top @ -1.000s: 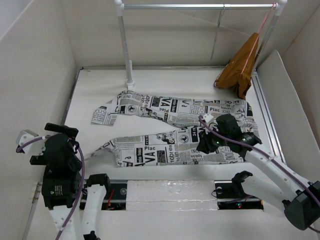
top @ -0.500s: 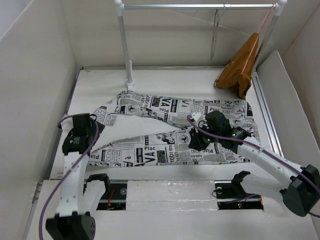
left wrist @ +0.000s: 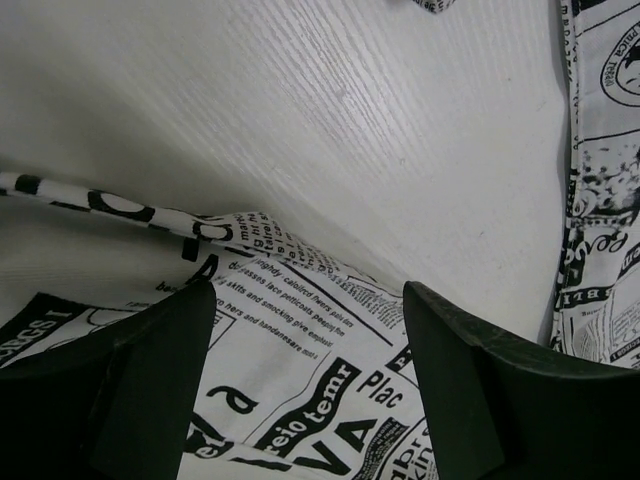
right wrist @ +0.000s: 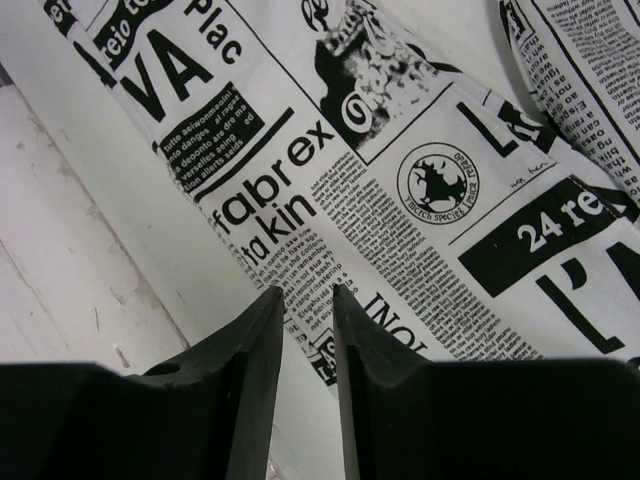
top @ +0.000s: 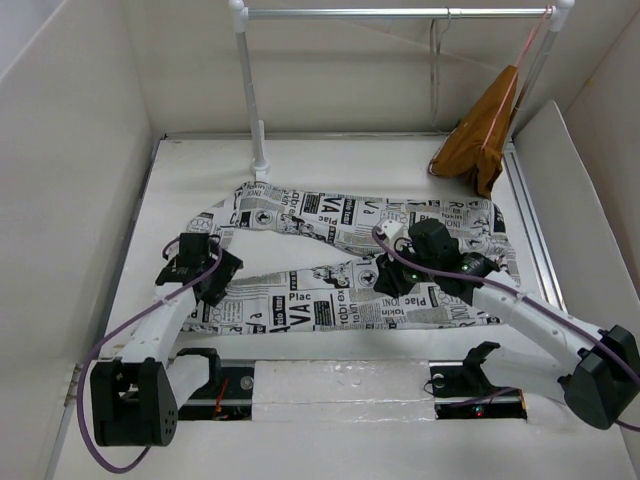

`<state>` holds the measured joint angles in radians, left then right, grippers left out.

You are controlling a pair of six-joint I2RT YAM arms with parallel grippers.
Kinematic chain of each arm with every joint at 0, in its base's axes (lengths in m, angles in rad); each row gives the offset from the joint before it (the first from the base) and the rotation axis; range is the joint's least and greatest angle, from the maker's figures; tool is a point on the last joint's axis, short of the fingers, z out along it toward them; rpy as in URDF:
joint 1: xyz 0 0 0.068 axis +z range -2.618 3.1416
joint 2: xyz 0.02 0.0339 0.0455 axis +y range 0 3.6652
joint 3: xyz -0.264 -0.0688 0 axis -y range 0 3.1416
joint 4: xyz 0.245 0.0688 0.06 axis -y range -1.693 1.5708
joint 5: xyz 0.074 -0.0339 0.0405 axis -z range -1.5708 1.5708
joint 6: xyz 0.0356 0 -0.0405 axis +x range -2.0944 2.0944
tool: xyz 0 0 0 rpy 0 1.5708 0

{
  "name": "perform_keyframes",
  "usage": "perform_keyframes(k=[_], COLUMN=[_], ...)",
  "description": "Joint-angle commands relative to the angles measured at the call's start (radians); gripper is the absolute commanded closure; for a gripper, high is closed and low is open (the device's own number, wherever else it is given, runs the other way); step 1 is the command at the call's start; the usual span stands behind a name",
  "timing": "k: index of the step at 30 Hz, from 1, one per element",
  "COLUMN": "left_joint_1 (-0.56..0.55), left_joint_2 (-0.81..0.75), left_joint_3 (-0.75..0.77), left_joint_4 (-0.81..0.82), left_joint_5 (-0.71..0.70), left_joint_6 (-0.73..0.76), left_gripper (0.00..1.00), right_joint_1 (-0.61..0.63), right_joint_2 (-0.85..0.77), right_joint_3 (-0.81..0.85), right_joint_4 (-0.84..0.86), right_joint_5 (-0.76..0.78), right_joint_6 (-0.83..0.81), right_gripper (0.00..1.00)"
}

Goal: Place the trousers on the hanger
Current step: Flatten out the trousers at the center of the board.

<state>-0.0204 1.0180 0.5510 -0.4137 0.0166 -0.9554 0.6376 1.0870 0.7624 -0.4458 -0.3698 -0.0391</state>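
Observation:
The trousers (top: 330, 215) lie flat on the table, waist to the right and both legs running left. My left gripper (top: 200, 268) hangs just over the cuff end of the near leg. In the left wrist view its fingers (left wrist: 150, 370) stand wide apart with the printed cloth (left wrist: 300, 350) under them. My right gripper (top: 392, 278) is over the middle of the near leg. In the right wrist view its fingertips (right wrist: 270, 300) are a narrow gap apart above the flat cloth (right wrist: 420, 190) and pinch nothing. The hanger (top: 436, 60) hangs edge-on from the rail.
A white rail (top: 400, 13) on posts spans the back. An orange-brown garment (top: 480, 130) on a pinkish hanger hangs at its right end. White walls enclose the table (top: 200, 170). A taped strip (top: 340, 385) runs along the near edge between the arm bases.
My left arm has swung from the far left by its base out over the near leg's cuff. My right gripper has shifted slightly left. The wire hanger sways on the rail.

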Motion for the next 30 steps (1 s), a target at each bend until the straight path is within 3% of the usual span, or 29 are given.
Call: perform_keyframes(k=[1, 7, 10, 11, 12, 15, 16, 17, 19, 22, 24, 25, 28, 30], left_joint_1=[-0.004, -0.004, -0.016, -0.029, -0.047, -0.174, -0.323, -0.325, -0.421, -0.490, -0.500, -0.500, -0.469, -0.448], left_joint_2=[0.013, 0.116, 0.136, 0.143, 0.174, 0.258, 0.308, 0.309, 0.381, 0.425, 0.429, 0.426, 0.383, 0.317], left_joint_3=[-0.039, -0.085, -0.086, -0.076, -0.056, 0.081, 0.219, 0.221, 0.338, 0.378, 0.389, 0.400, 0.399, 0.389], left_joint_4=[0.097, 0.206, 0.263, 0.268, 0.265, 0.228, 0.169, 0.168, 0.072, 0.056, 0.027, 0.013, -0.028, -0.063], left_joint_5=[0.032, 0.055, 0.060, 0.045, 0.022, -0.092, -0.200, -0.201, -0.344, -0.383, -0.431, -0.446, -0.492, -0.510], left_joint_6=[-0.031, -0.046, -0.071, -0.074, -0.077, -0.069, -0.065, -0.065, -0.075, -0.102, -0.127, -0.141, -0.141, -0.135], left_gripper=[0.29, 0.44, 0.69, 0.91, 1.00, 1.00, 1.00, 1.00, 1.00, 1.00, 0.99, 0.73, 0.29, 0.27], right_joint_1=[0.014, 0.014, 0.024, 0.024, 0.024, 0.024, 0.024, 0.024, 0.024, 0.024, 0.014, 0.014, 0.014, 0.014], right_joint_2=[0.001, -0.003, 0.008, 0.014, 0.016, 0.008, 0.004, 0.002, 0.001, -0.022, -0.036, -0.038, -0.029, -0.022], right_joint_3=[0.017, 0.025, 0.023, 0.020, 0.017, -0.001, -0.011, -0.014, -0.018, -0.023, -0.026, -0.026, -0.017, -0.009], right_joint_4=[0.065, 0.061, 0.064, 0.062, 0.062, 0.064, 0.064, 0.064, 0.053, 0.042, 0.039, 0.041, 0.030, 0.019], right_joint_5=[0.003, 0.019, 0.017, 0.023, 0.028, 0.043, 0.057, 0.057, 0.066, 0.092, 0.101, 0.104, 0.106, 0.108], right_joint_6=[0.015, 0.019, 0.019, 0.021, 0.021, 0.028, 0.033, 0.033, 0.033, 0.035, 0.034, 0.034, 0.033, 0.028], right_gripper=[0.69, 0.71, 0.72, 0.72, 0.72, 0.72, 0.72, 0.72, 0.72, 0.73, 0.73, 0.72, 0.66, 0.64])
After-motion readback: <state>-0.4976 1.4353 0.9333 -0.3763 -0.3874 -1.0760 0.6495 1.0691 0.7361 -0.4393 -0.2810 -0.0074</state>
